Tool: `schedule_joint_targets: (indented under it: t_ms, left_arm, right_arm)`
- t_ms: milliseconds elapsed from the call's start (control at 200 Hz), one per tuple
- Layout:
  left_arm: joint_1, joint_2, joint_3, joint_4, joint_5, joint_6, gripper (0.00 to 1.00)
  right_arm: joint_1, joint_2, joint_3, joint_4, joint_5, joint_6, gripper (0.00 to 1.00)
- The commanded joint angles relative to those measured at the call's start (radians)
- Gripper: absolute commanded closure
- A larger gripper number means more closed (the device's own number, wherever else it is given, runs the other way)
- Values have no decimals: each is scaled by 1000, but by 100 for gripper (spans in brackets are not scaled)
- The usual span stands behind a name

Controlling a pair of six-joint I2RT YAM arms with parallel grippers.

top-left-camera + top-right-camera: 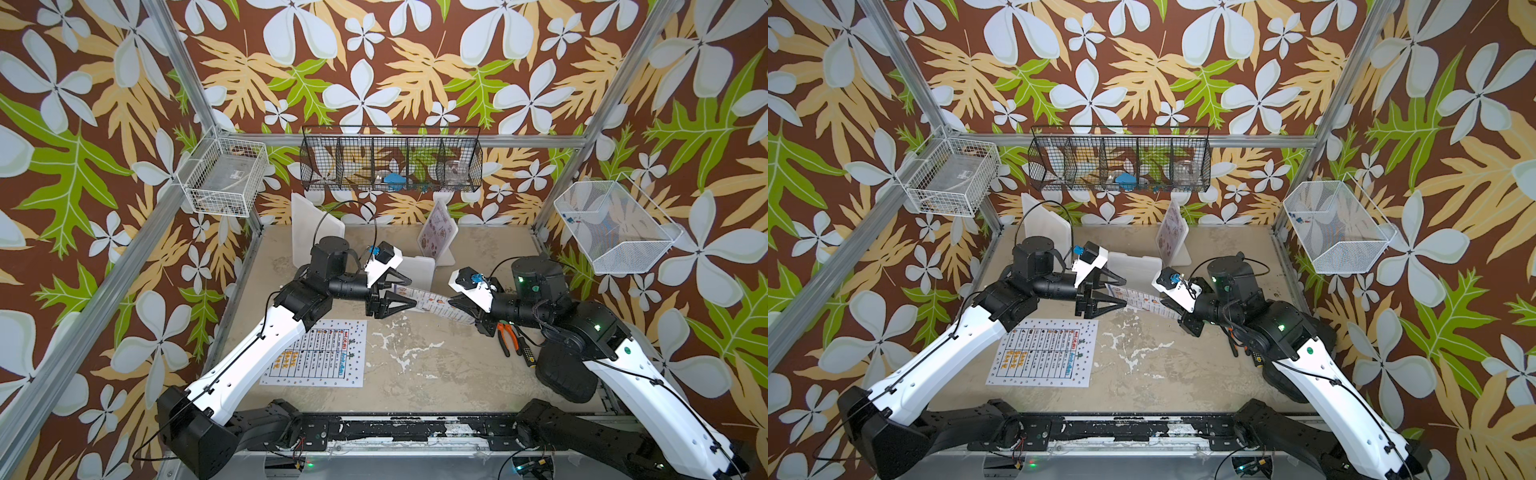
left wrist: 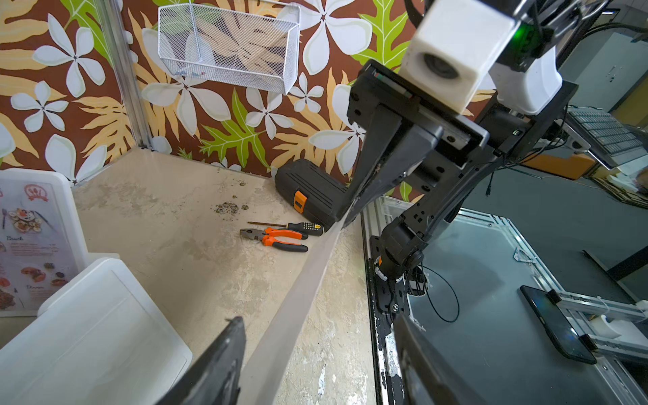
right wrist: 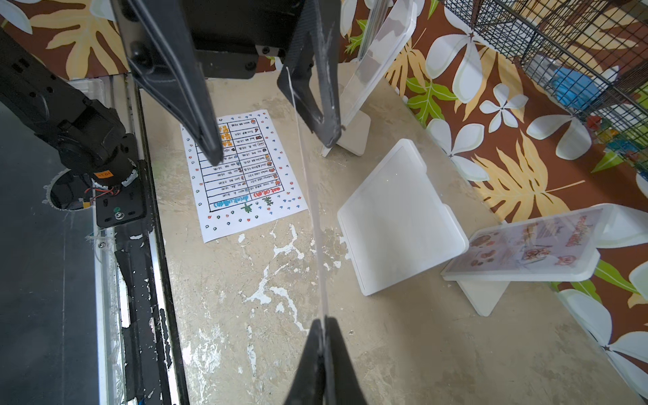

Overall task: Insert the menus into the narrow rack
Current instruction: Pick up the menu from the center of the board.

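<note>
Midair over the middle of the beige scuffed surface (image 1: 436, 374), a long paper menu printed with small food pictures (image 1: 434, 301) spans the gap between both claws. The right claw (image 1: 452, 306) is clamped on its three o'clock end. The left claw (image 1: 411, 293) stands spread, one finger on each side of the nine o'clock end; whether either touches the paper cannot be told. At seven o'clock from it, a large white sheet with dotted border and table (image 1: 320, 353) lies flat on the surface. At twelve o'clock, a pinkish menu (image 1: 434, 232) stands inside a translucent white plastic holder (image 1: 448, 254), with a second white plastic holder (image 1: 417, 270) standing tilted just beside it. Orange-handled pliers (image 1: 505, 332) lie at four o'clock
</note>
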Motion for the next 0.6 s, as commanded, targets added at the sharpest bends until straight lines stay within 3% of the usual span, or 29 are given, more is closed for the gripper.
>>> schedule_joint_targets:
  t_ms: [0, 255, 596]
  left_arm:
    - [0, -4, -3, -2, 7, 12, 39]
    - [0, -18, -13, 1, -25, 21, 42]
    - [0, -25, -9, 8, -13, 8, 65]
  right_arm:
    - [-5, 5, 8, 2, -15, 25, 100]
    - [-80, 2, 28, 5, -175, 36, 100]
    - [-82, 19, 25, 6, -215, 34, 100]
